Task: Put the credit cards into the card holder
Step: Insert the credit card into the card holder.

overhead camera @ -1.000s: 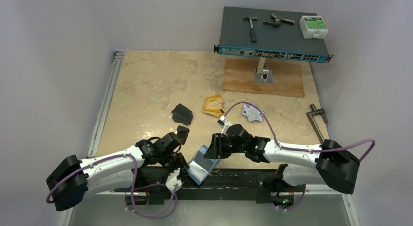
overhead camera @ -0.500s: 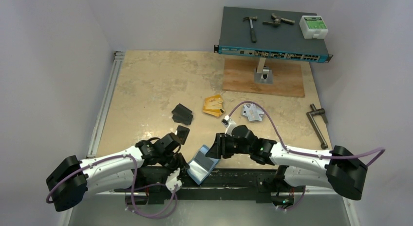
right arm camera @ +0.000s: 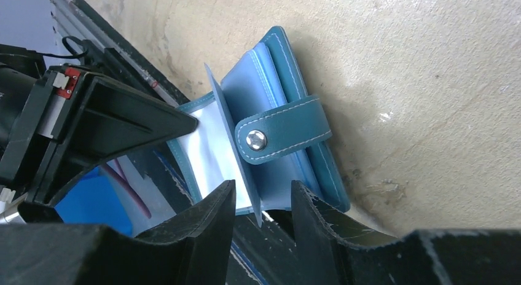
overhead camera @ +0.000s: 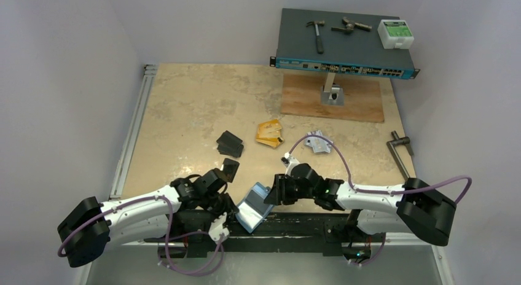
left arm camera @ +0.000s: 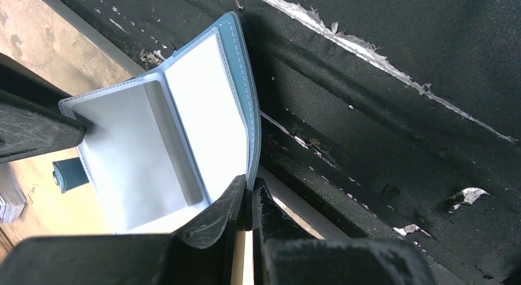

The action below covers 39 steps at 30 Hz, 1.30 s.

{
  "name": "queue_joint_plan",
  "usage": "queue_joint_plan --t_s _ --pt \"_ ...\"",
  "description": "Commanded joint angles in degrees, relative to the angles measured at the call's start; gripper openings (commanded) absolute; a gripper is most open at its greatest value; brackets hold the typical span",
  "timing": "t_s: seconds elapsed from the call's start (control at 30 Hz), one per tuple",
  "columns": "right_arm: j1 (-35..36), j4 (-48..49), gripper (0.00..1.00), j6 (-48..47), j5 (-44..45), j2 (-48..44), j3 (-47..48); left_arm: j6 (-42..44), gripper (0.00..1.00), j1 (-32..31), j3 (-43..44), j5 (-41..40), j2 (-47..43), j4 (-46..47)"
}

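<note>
Left gripper (left arm camera: pixel 249 202): jaws pressed together on the near edge of one cover of the card holder (left arm camera: pixel 184 131), a thin pinch with no visible gap. Right gripper (right arm camera: pixel 261 205): jaws part-way apart, straddling only a thin inner leaf of the card holder. One fingertip (right arm camera: pixel 215 205) lies on each side of it. A thin inner leaf stands between them. They merely bracket it. The card holder hangs open between the two grippers at the near edge of the table (overhead camera: pixel 184 113), over the black mounting strip, tilted, with pale pockets showing and no card seen in them. From above, the left gripper (overhead camera: pixel 230 205) sits on the holder's left and the right gripper (overhead camera: pixel 273 191) on its right, touching it from opposite sides. Credit cards lie farther out on the table, well apart from the holder: the black stack (overhead camera: pixel 230 144) to the left, the orange-gold stack (overhead camera: pixel 270 133) in the middle, the silver-white stack (overhead camera: pixel 317 142) to the right. At the far edge, a blue network switch (overhead camera: pixel 344 51) stands over a wooden board (overhead camera: pixel 335 97), with a hammer (overhead camera: pixel 317 34) on top of it.
</note>
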Motion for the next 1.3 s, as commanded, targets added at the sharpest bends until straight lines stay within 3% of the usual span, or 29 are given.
queue_joint_plan --t_s 0.0,0.53,0.87,1.13,1.2,1.27 --pt "0.9 7.5 0.38 1.2 -1.4 -0.2 -0.2 1.3 0.02 -0.2 -1.2 -1.2 0.1 0.2" --pt "4.9 13.4 0.38 2.2 -3.7 2.7 2.8 -0.9 0.0 -0.2 -2.8 -2.5 -0.1 6.2" --pt "4.7 20.6 0.33 3.4 -10.3 9.6 3.2 -5.2 0.0 -0.2 -9.4 -8.3 -0.4 24.1" --pt "-0.2 18.5 0.3 3.5 -9.9 12.7 3.1 -2.2 0.01 0.3 -10.2 -8.5 -1.6 20.0" --pt "-1.2 16.9 0.29 2.9 -9.2 12.4 3.9 -1.6 0.05 0.3 -10.4 -8.8 -2.0 19.0" --pt "-2.1 16.0 0.29 1.5 -9.4 12.6 5.5 -1.7 0.22 0.6 -10.0 -9.1 -2.3 18.1"
